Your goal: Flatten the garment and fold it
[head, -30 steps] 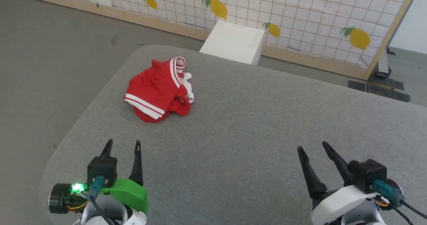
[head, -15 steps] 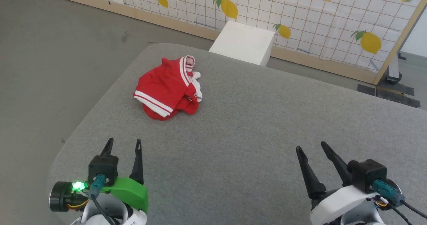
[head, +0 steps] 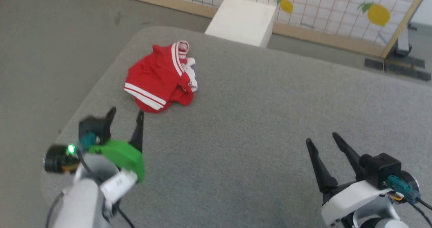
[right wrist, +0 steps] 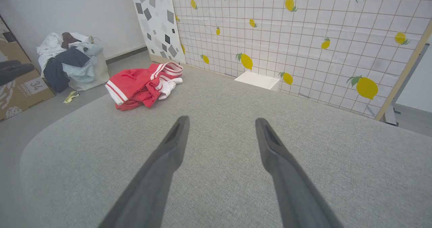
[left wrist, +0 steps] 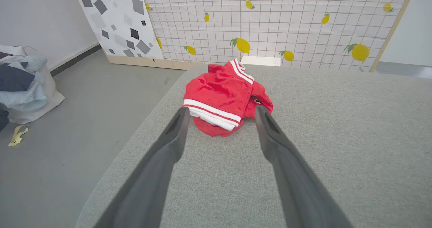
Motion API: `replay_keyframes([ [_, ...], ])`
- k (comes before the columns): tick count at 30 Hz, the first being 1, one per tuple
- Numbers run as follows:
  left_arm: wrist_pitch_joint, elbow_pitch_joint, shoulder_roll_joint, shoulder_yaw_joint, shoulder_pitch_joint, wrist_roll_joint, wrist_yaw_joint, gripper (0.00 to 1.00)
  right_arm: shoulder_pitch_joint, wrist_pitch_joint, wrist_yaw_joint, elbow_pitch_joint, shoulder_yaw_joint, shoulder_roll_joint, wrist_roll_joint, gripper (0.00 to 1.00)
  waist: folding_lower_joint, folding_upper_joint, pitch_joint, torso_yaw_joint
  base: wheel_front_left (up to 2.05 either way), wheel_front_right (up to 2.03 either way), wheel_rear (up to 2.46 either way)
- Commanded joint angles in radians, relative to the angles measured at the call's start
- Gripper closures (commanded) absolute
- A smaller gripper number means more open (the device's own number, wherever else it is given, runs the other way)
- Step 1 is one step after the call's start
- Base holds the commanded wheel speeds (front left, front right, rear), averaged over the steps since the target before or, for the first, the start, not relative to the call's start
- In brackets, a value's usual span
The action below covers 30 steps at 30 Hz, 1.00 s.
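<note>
The garment [head: 157, 79], red with white-and-red striped trim and a bit of white lining, lies crumpled in a heap near the far left corner of the grey padded table [head: 256, 113]. It also shows in the left wrist view [left wrist: 222, 98] and the right wrist view [right wrist: 141, 82]. My left gripper [head: 125, 112] is open above the table, its tips just short of the garment's near edge. At the lower right my right gripper [head: 321, 138] is open over bare table, far from the garment. Neither holds anything.
A white box [head: 241, 20] stands on the floor behind the table, before a lemon-patterned grid screen [head: 337, 8]. A bag heaped with clothes [right wrist: 72, 64] and a cardboard box [right wrist: 17, 89] sit on the floor to the left. The table's left edge is close to my left gripper.
My left arm has reached forward toward the garment, and its fingertips now stand close to it. The head view has tilted down. The right gripper and the garment have stayed in place.
</note>
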Motion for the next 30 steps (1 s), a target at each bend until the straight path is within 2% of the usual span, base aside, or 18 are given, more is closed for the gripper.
replay_keyframes([
  [1,0.03,0.014,0.023,0.002,-0.059,-0.013,-0.019,0.0,-0.023,0.005,-0.001,-0.015,-0.004,-0.01,-0.008,0.0,0.0,0.0,0.074,-0.04,0.0,0.0,0.0],
  [7,0.149,0.102,0.097,0.001,-0.292,-0.069,-0.069,0.0,-0.052,0.014,-0.001,-0.059,-0.021,-0.043,-0.02,0.0,0.0,0.0,0.191,-0.093,0.0,0.0,0.0],
  [10,0.213,0.182,0.13,-0.009,-0.397,-0.09,-0.079,0.0,-0.068,0.013,-0.001,-0.073,-0.029,-0.055,-0.027,0.0,0.0,0.0,0.242,-0.121,0.0,0.0,0.0],
  [13,0.245,0.256,0.139,-0.012,-0.482,-0.117,-0.084,0.0,-0.075,0.011,-0.001,-0.086,-0.039,-0.064,-0.032,0.0,0.0,0.0,0.286,-0.141,0.0,0.0,0.0],
  [19,0.23,0.434,0.156,-0.055,-0.603,-0.087,-0.087,0.0,-0.075,0.004,-0.001,-0.102,-0.06,-0.082,-0.042,0.0,0.0,0.0,0.349,-0.169,0.0,0.0,0.0],
  [25,0.186,0.602,0.133,-0.088,-0.681,-0.081,-0.089,0.0,-0.067,0.001,-0.001,-0.127,-0.07,-0.096,-0.048,0.0,0.0,0.0,0.392,-0.183,0.0,0.0,0.0],
  [30,0.192,0.733,0.131,-0.102,-0.726,-0.067,-0.068,0.0,-0.066,-0.002,-0.001,-0.141,-0.081,-0.094,-0.05,0.0,0.0,0.0,0.414,-0.189,0.0,0.0,0.0],
])
